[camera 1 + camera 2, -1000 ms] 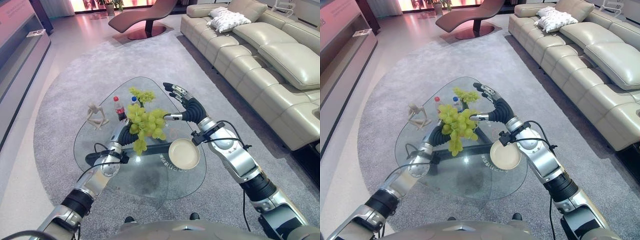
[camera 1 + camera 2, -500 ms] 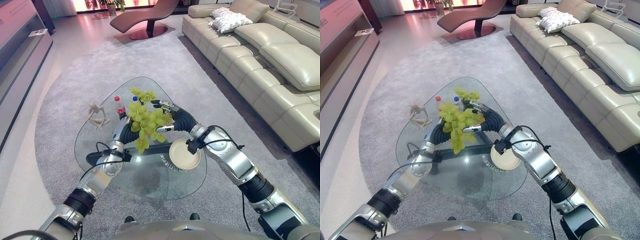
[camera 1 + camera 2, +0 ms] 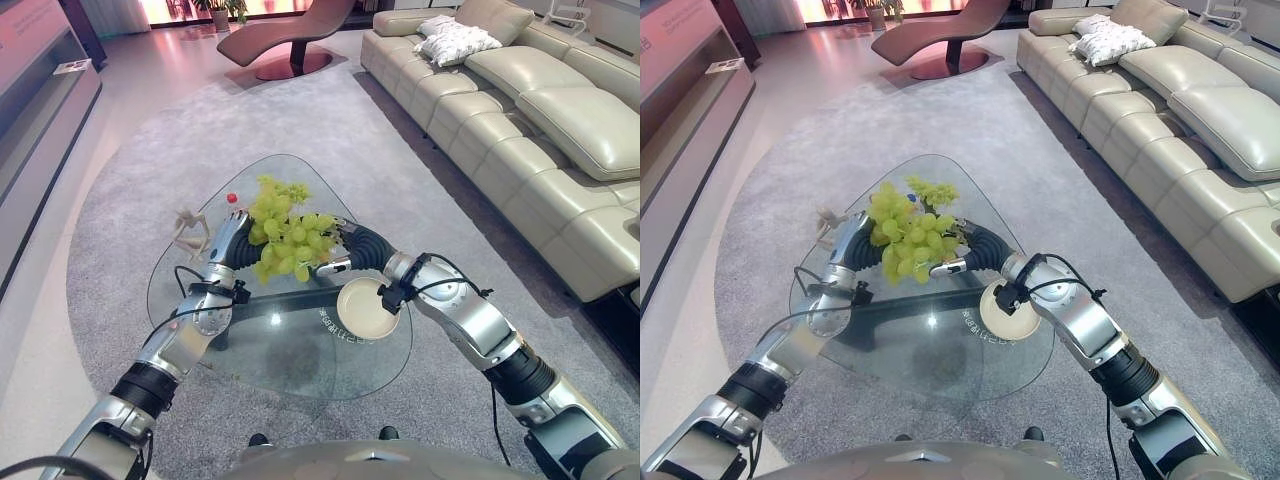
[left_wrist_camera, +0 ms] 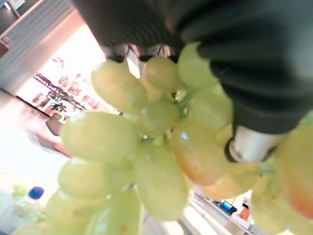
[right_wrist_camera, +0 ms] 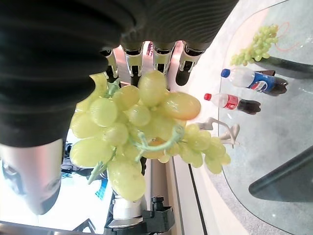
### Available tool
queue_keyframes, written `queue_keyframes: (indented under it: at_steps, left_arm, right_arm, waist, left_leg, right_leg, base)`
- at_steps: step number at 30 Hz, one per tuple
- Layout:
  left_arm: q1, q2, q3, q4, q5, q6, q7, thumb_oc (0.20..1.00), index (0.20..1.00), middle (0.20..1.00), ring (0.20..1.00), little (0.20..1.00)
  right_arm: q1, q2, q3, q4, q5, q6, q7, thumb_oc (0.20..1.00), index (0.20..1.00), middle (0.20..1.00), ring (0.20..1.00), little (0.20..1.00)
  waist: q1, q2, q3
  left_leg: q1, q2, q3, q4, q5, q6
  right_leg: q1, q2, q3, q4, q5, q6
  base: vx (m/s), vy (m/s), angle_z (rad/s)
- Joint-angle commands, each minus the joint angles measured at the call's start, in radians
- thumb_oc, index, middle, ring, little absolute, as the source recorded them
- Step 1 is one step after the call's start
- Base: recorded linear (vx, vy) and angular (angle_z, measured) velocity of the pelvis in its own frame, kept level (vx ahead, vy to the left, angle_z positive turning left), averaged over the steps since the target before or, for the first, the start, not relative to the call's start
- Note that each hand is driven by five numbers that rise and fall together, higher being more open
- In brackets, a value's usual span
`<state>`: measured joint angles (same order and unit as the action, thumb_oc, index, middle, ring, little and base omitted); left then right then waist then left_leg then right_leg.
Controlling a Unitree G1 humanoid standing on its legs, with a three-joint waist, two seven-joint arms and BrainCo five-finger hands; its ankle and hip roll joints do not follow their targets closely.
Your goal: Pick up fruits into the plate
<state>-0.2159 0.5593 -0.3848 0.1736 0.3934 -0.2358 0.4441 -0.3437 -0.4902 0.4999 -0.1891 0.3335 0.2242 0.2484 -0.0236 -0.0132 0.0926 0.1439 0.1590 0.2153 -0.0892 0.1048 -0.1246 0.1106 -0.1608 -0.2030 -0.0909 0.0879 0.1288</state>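
Home living room: long cream leather sofa (image 3: 540, 110) along right with white cushion (image 3: 455, 40) at far end, brown chaise lounge (image 3: 285, 35) far centre, round grey rug (image 3: 130, 180) under glass tabletop (image 3: 290, 350), low media unit (image 3: 40, 110) at left, small figurine (image 3: 188, 230) on tabletop

Glass table (image 3: 290, 350) on grey rug (image 3: 130, 150), small figurine (image 3: 188, 232), two bottles (image 5: 244, 90), cream sofa (image 3: 520, 120), brown lounger (image 3: 285, 35).

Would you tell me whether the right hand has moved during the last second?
Yes. The right hand has come down a little and now meets the grape bunch held up by the left hand.
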Motion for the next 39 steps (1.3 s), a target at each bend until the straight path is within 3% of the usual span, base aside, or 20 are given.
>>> queue_keyframes:
  at_steps: [1, 15, 25, 26, 27, 28, 29, 31, 32, 33, 34, 35, 36, 39]
  left_arm:
    - [-0.167, 0.007, -0.017, -0.051, 0.001, -0.011, -0.002, 0.2, 0.2, 0.2, 0.2, 0.2]
    - [-0.177, -0.058, -0.152, -0.066, 0.014, 0.048, -0.088, 0.2, 0.2, 0.2, 0.2, 0.2]
    - [-0.194, -0.074, -0.208, -0.054, 0.03, 0.049, -0.071, 0.2, 0.2, 0.2, 0.2, 0.2]
    - [-0.197, -0.073, -0.208, -0.056, 0.033, 0.05, -0.062, 0.2, 0.2, 0.2, 0.2, 0.2]
    - [-0.198, -0.072, -0.206, -0.057, 0.037, 0.049, -0.056, 0.2, 0.2, 0.2, 0.2, 0.2]
    - [-0.2, -0.068, -0.201, -0.063, 0.042, 0.049, -0.043, 0.2, 0.2, 0.2, 0.2, 0.2]
    - [-0.201, -0.065, -0.196, -0.066, 0.044, 0.05, -0.033, 0.2, 0.2, 0.2, 0.2, 0.2]
    - [-0.202, -0.061, -0.184, -0.067, 0.047, 0.05, -0.018, 0.2, 0.2, 0.2, 0.2, 0.2]
    - [-0.202, -0.057, -0.173, -0.069, 0.049, 0.049, -0.003, 0.2, 0.2, 0.2, 0.2, 0.2]
    - [-0.201, -0.053, -0.16, -0.071, 0.052, 0.047, 0.011, 0.2, 0.2, 0.2, 0.2, 0.2]
    - [-0.201, -0.052, -0.157, -0.071, 0.054, 0.045, 0.015, 0.2, 0.2, 0.2, 0.2, 0.2]
    - [-0.201, -0.049, -0.147, -0.073, 0.057, 0.048, 0.024, 0.2, 0.2, 0.2, 0.2, 0.2]
    - [-0.2, -0.048, -0.141, -0.072, 0.056, 0.049, 0.03, 0.2, 0.2, 0.2, 0.2, 0.2]
    - [-0.197, -0.045, -0.118, -0.068, 0.043, 0.06, 0.065, 0.2, 0.2, 0.2, 0.2, 0.2]
  right_arm:
    - [-0.073, 0.038, 0.009, -0.054, 0.012, -0.043, -0.014, 1.0, 1.0, 1.0, 1.0, 1.0]
    - [-0.108, 0.117, 0.018, -0.072, 0.041, -0.071, -0.148, 1.0, 1.0, 1.0, 1.0, 1.0]
    - [-0.143, 0.152, 0.032, -0.05, 0.067, -0.021, -0.197, 1.0, 1.0, 1.0, 1.0, 1.0]
    - [-0.145, 0.15, 0.035, -0.046, 0.063, -0.012, -0.19, 0.903, 0.903, 0.903, 0.903, 0.903]
    - [-0.145, 0.147, 0.036, -0.045, 0.062, -0.008, -0.186, 0.636, 0.636, 0.636, 0.636, 0.636]
    - [-0.145, 0.143, 0.039, -0.044, 0.061, 0.005, -0.183, 0.31, 0.31, 0.31, 0.31, 0.31]
    - [-0.146, 0.139, 0.04, -0.042, 0.066, 0.011, -0.182, 0.2, 0.2, 0.2, 0.2, 0.2]
    - [-0.143, 0.133, 0.039, -0.039, 0.076, 0.017, -0.174, 0.2, 0.2, 0.2, 0.2, 0.2]
    - [-0.14, 0.128, 0.037, -0.039, 0.071, 0.018, -0.173, 0.294, 0.294, 0.294, 0.294, 0.294]
    - [-0.137, 0.124, 0.033, -0.038, 0.07, 0.02, -0.172, 0.589, 0.589, 0.589, 0.589, 0.589]
    - [-0.136, 0.122, 0.031, -0.036, 0.071, 0.019, -0.172, 0.589, 0.589, 0.589, 0.589, 0.589]
    - [-0.134, 0.12, 0.028, -0.033, 0.069, 0.015, -0.172, 0.903, 0.903, 0.903, 0.903, 0.903]
    - [-0.132, 0.117, 0.026, -0.031, 0.068, 0.012, -0.17, 1.0, 1.0, 1.0, 1.0, 1.0]
    - [-0.125, 0.114, 0.019, -0.029, 0.063, 0.008, -0.174, 1.0, 1.0, 1.0, 1.0, 1.0]
  waist:
    - [-0.001, -0.02, -0.014]
    - [-0.013, -0.02, -0.002]
    - [-0.012, -0.019, -0.001]
    - [-0.011, -0.02, -0.001]
    - [-0.01, -0.021, -0.001]
    - [-0.009, -0.022, -0.001]
    - [-0.008, -0.023, -0.002]
    - [-0.005, -0.024, -0.001]
    - [-0.003, -0.026, -0.001]
    - [-0.001, -0.027, -0.003]
    - [0.0, -0.027, -0.003]
    - [0.001, -0.028, -0.004]
    - [0.001, -0.028, -0.005]
    - [0.002, -0.027, -0.007]
  left_leg:
    - [-0.007, 0.002, -0.008, 0.03, -0.108, 0.018]
    - [-0.001, 0.0, 0.015, 0.034, -0.12, 0.024]
    - [0.001, -0.001, 0.02, 0.029, -0.121, 0.027]
    - [0.001, -0.001, 0.019, 0.029, -0.12, 0.027]
    - [0.0, -0.001, 0.019, 0.029, -0.12, 0.027]
    - [0.001, 0.0, 0.018, 0.028, -0.119, 0.027]
    - [0.001, 0.0, 0.018, 0.027, -0.118, 0.027]
    - [0.002, 0.001, 0.016, 0.025, -0.117, 0.026]
    - [0.003, 0.002, 0.015, 0.024, -0.116, 0.026]
    - [0.004, 0.003, 0.012, 0.022, -0.115, 0.025]
    - [0.004, 0.003, 0.011, 0.022, -0.115, 0.025]
    - [0.003, 0.003, 0.009, 0.021, -0.114, 0.024]
    - [0.003, 0.004, 0.008, 0.021, -0.113, 0.023]
    - [0.001, 0.005, 0.003, 0.022, -0.111, 0.02]
  right_leg:
    - [0.02, -0.031, -0.025, 0.059, -0.082, 0.03]
    - [0.014, -0.038, -0.013, 0.042, -0.065, 0.043]
    - [0.011, -0.038, -0.012, 0.042, -0.066, 0.045]
    - [0.012, -0.037, -0.013, 0.043, -0.068, 0.044]
    - [0.012, -0.037, -0.013, 0.044, -0.069, 0.044]
    - [0.014, -0.037, -0.015, 0.044, -0.07, 0.043]
    - [0.015, -0.037, -0.016, 0.044, -0.07, 0.042]
    - [0.017, -0.037, -0.019, 0.045, -0.071, 0.042]
    - [0.019, -0.037, -0.021, 0.045, -0.072, 0.041]
    - [0.02, -0.037, -0.023, 0.045, -0.071, 0.041]
    - [0.021, -0.037, -0.024, 0.044, -0.071, 0.041]
    - [0.021, -0.036, -0.025, 0.044, -0.07, 0.04]
    - [0.021, -0.036, -0.026, 0.045, -0.07, 0.04]
    - [0.021, -0.035, -0.027, 0.047, -0.071, 0.039]
  base:
    - [0.0, 0.0, 0.0]
    - [0.0, -0.001, -0.03]
    - [0.0, 0.0, -0.02]
    - [0.0, 0.0, 0.0]
    - [0.0, 0.0, 0.0]
    - [0.0, 0.0, 0.0]
    - [0.0, 0.0, 0.0]
    - [0.0, 0.0, 0.0]
    - [0.0, 0.0, 0.0]
    - [0.0, 0.0, 0.0]
    - [0.0, 0.0, 0.0]
    - [0.0, 0.0, 0.0]
    - [0.0, 0.0, 0.0]
    - [0.0, 0.0, 0.0]
